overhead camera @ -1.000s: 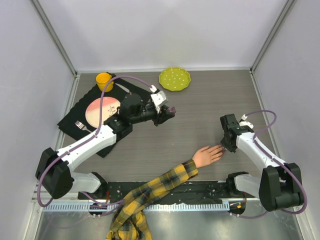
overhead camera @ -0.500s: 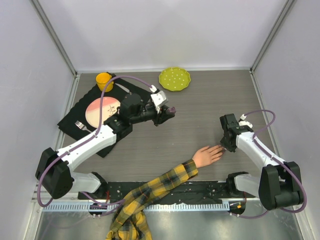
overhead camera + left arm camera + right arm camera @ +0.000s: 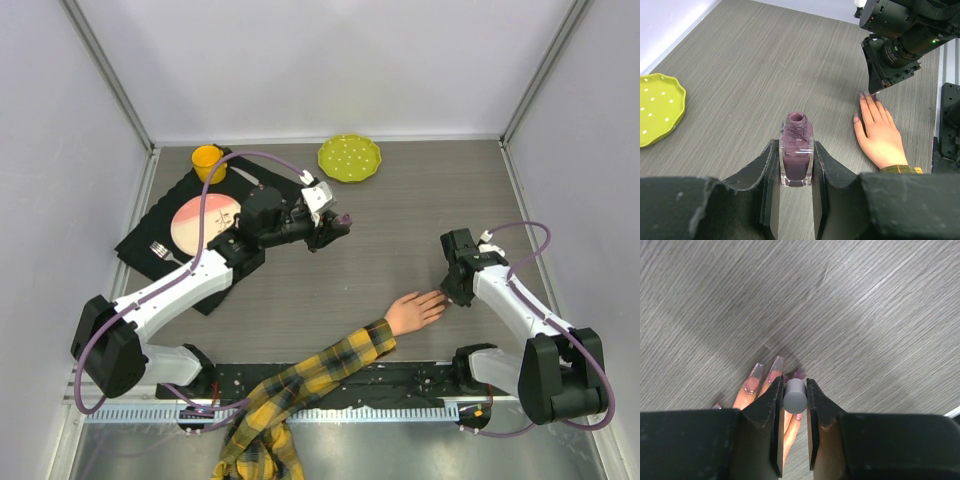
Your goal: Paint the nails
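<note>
Nails of pale pink-beige mannequin hand in yellow-and-black plaid sleeve, flat on grey wood-grain table, directly beneath right gripper. Jaws there pinching small grey cylinder. Left gripper well apart, jaws clamped on uncapped glass bottle of purple polish.

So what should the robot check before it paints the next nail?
1. Small purple glass polish bottle clamped in the left pincer, cap off: ok.
2. Right pincer shut on the round grey cap: ok.
3. Cap over the fingertips of the pale pink mannequin hand: ok.
4. Hand lying flat on the grey wooden table: ok.
5. Brush tip touching one of the long nails: cannot tell, it is hidden under the cap.
6. Enough polish on the brush: cannot tell.
</note>
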`<state>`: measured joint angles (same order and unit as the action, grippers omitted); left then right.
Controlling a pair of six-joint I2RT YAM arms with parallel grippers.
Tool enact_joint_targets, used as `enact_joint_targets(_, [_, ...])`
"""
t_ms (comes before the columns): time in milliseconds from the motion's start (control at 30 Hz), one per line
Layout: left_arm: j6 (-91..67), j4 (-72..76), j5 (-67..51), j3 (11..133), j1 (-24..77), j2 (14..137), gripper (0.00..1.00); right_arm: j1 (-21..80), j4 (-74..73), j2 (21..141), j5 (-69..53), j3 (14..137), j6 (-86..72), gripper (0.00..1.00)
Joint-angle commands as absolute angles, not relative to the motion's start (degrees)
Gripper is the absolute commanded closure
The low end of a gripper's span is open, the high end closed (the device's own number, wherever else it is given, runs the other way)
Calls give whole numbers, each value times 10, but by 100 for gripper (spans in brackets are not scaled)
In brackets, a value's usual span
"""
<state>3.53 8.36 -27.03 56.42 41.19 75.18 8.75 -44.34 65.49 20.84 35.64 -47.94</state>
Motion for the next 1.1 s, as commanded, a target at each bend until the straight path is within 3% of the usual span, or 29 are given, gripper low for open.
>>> enact_joint_targets(0, [44,112,-276,568,414,742,100,85,-456,642,201,376,-481,99])
enact_joint_targets(1067, [41,113,-278,567,414,745,100,85,-465,628,203,387,-476,99])
